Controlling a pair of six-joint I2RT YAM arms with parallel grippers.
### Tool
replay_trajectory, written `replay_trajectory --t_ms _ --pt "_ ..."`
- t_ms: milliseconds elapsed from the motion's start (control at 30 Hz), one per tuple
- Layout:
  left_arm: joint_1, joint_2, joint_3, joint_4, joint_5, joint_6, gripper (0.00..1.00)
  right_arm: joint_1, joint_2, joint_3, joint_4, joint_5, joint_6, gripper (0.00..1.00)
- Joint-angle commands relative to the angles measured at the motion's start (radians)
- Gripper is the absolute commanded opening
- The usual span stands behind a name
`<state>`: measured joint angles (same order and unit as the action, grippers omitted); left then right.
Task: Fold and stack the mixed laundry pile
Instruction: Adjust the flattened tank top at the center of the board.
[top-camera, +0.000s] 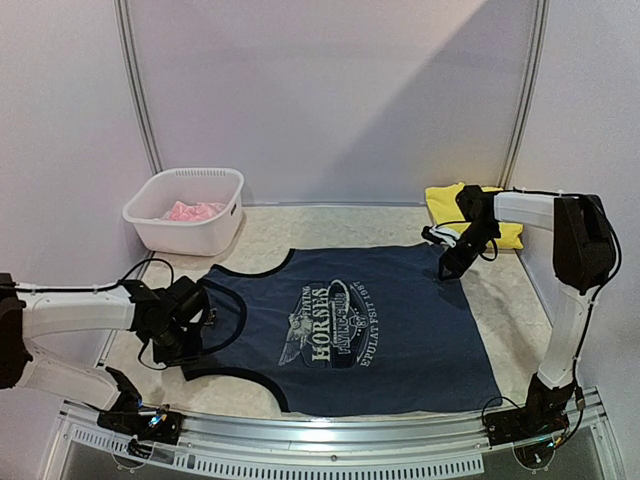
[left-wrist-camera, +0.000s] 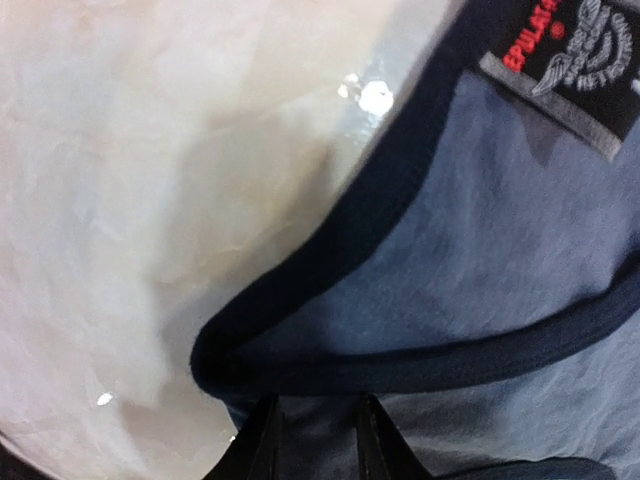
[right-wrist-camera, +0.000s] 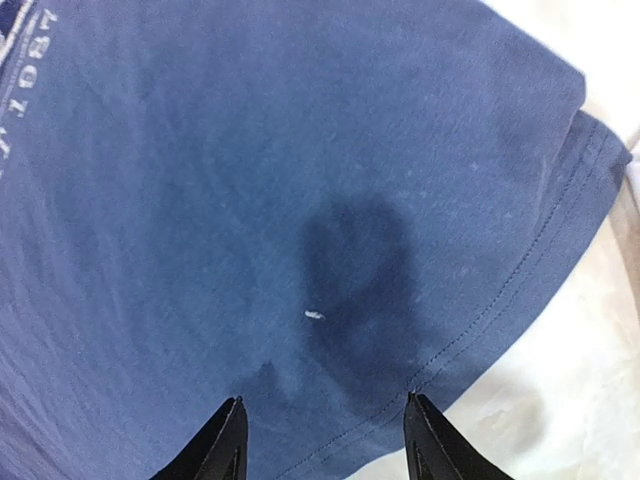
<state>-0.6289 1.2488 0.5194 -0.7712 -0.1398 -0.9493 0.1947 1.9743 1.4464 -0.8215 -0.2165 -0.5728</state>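
Note:
A navy tank top with a white horse print lies spread flat on the table, its hem to the right. At its left shoulder strap my left gripper is low on the cloth. In the left wrist view the narrow-set jaws stand apart over the navy fabric, just behind the dark strap binding. My right gripper hovers open over the hem's far corner, and nothing is between its fingertips. A yellow garment lies at the back right. A pink garment lies in the basket.
A white plastic basket stands at the back left, near the wall. The right arm reaches across in front of the yellow garment. Pale marbled tabletop shows behind the tank top and at its left. A metal rail runs along the near edge.

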Motion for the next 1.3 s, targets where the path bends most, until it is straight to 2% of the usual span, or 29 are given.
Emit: replay_trajectory --t_ms 0,133,200,300,367,467,533,633,800,1000,1267 --pt "-0.038 -0.078 -0.208 -0.038 0.132 -0.176 0.26 -0.007 -0.043 0.045 -0.029 -0.019 -0.02 0.54" --pt "-0.055 -0.202 -0.246 -0.079 0.132 -0.262 0.24 -0.015 -0.019 0.121 -0.032 0.006 -0.039 0.54" --pt "-0.063 -0.23 -0.208 -0.13 0.107 -0.272 0.24 -0.023 0.005 0.159 -0.012 0.018 -0.036 0.54" --pt "-0.092 -0.235 -0.008 -0.269 -0.035 -0.209 0.26 -0.032 0.034 0.219 0.018 0.021 -0.013 0.55" --pt "-0.092 -0.183 0.159 -0.31 -0.126 -0.105 0.3 -0.032 0.063 0.259 0.033 0.03 -0.003 0.54" --pt "-0.088 0.008 0.429 -0.328 -0.258 0.112 0.37 -0.032 0.121 0.319 0.044 0.054 0.0 0.53" --pt "-0.084 0.157 0.585 -0.302 -0.288 0.241 0.39 -0.032 0.156 0.358 0.042 0.072 0.001 0.51" --pt "-0.07 0.355 0.795 -0.194 -0.239 0.368 0.41 -0.032 0.218 0.414 0.019 0.098 0.001 0.47" --pt "-0.021 0.669 1.099 -0.043 -0.136 0.487 0.44 -0.032 0.268 0.436 0.024 0.124 0.011 0.45" --pt "0.065 0.956 1.403 0.009 0.019 0.511 0.46 -0.034 0.249 0.406 0.012 0.116 0.022 0.45" --pt "0.143 1.199 1.686 -0.005 0.155 0.51 0.48 -0.033 0.251 0.403 0.018 0.134 0.014 0.46"
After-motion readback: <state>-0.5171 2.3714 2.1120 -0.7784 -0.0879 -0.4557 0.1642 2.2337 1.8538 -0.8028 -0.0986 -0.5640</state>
